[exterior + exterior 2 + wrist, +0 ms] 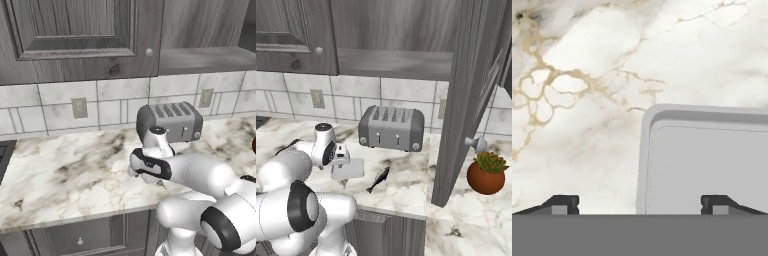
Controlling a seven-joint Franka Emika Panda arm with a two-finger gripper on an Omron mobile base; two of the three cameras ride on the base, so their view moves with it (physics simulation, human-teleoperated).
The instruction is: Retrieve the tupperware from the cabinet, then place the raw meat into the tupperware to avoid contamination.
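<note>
The tupperware (349,169), a shallow whitish box, lies flat on the marble counter (406,185) in front of the toaster. My gripper (341,156) hangs just above its near-left end, pointing down. In the hand view the gripper (642,205) is open, its fingertips (562,204) wide apart, and the tupperware's (707,160) left rim lies between them untouched. The raw meat (378,180), a small dark fish shape, lies on the counter just right of the box. The cabinet (466,100) has its right door swung open; its left door (75,30) is shut.
A grey four-slot toaster (391,127) stands against the tiled wall behind the box. A potted plant (486,172) sits right of the open door, which juts out over the counter. A stove edge (4,155) shows at the far left.
</note>
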